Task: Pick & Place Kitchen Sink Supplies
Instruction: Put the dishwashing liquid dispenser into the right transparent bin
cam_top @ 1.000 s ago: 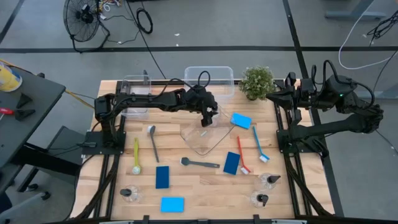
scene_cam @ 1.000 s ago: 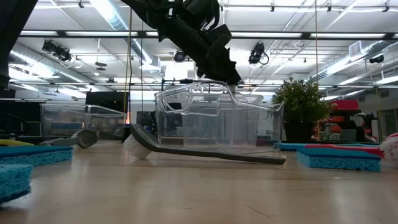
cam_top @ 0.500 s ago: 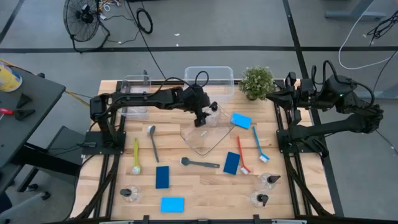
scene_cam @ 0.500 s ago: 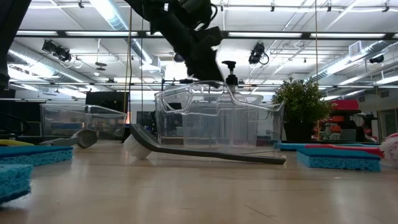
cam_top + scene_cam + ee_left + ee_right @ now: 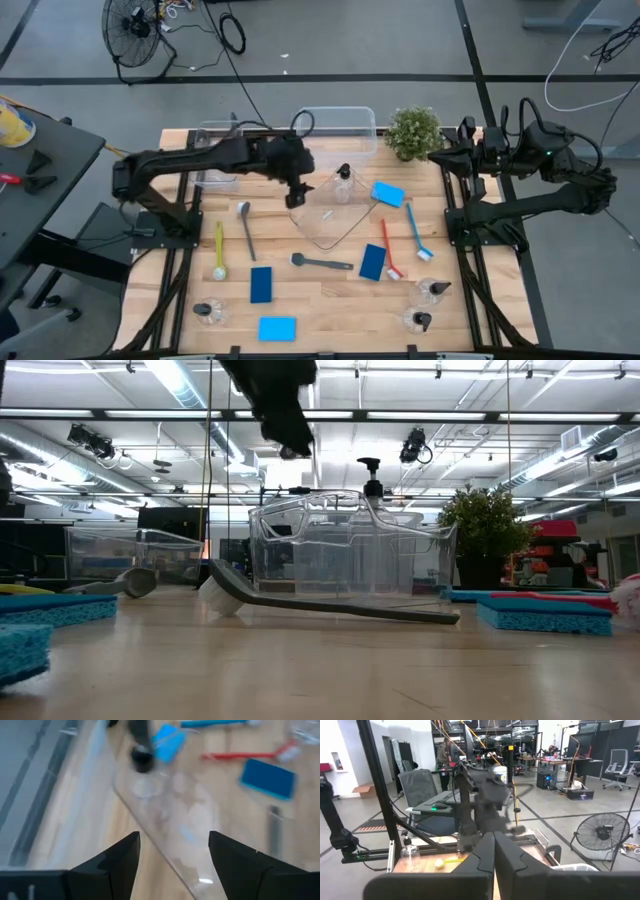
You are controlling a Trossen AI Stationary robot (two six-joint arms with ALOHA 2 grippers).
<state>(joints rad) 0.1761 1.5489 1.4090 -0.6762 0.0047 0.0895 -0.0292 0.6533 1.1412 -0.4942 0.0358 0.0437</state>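
Left fingers (image 5: 297, 196) now beside bottle (image 5: 344, 184)

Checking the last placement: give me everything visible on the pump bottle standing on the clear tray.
The pump bottle is small, of clear plastic, with a black pump top. It stands upright on the far part of the flat clear tray, nothing gripping it. In the low view its pump head rises above the clear bin behind. The light-blue sponge lies just beside the tray, apart from the bottle. The left gripper is open, beside the bottle, clear of it. Whether it holds liquid cannot be told.
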